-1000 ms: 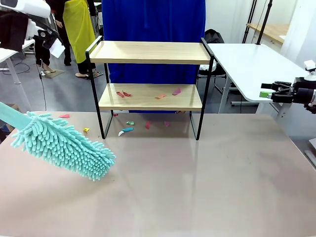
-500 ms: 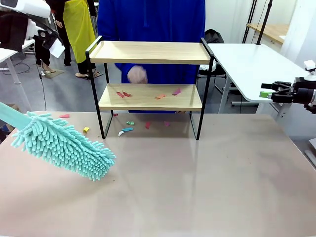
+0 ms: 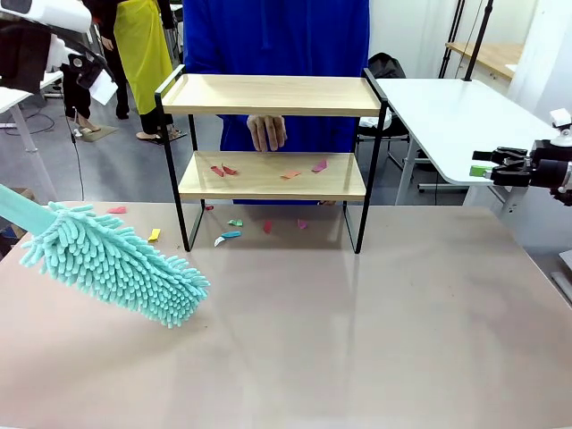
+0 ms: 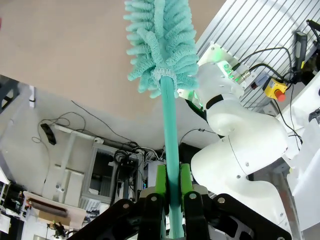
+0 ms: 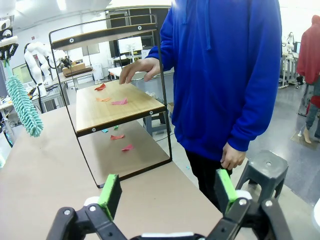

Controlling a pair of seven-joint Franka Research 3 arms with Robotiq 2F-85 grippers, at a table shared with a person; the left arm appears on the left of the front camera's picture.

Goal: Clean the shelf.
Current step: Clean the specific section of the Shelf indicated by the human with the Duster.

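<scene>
Front view: the person's hand (image 3: 266,131) hovers above the shelf (image 3: 259,184) lower board.

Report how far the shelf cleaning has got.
Done: nothing visible yet; paper scraps lie on the lower board of the shelf and on the table beneath. In hand: the left gripper is shut on the duster, its head left of the shelf. A person's hand hangs over the lower board. Left: sweeping those scraps off.
</scene>
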